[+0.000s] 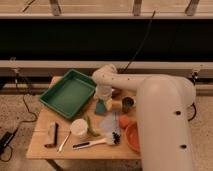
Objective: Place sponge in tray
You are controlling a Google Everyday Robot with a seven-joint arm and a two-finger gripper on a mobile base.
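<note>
The large green tray (66, 95) lies on the left part of the wooden table and holds nothing. The small teal sponge (100, 108) rests on the table just past the tray's right corner. My gripper (103, 98) hangs from the white arm directly over the sponge, at or just above its top. Whether it touches the sponge cannot be told.
A pale blue-grey cloth (110, 123), green pea pod (90, 126), white cup (78, 128), black-handled brush (95, 143), spoon (63, 143) and brown block (51, 134) lie in front. An orange bowl (133, 138), orange ball (124, 121) and dark cup (128, 103) sit to the right.
</note>
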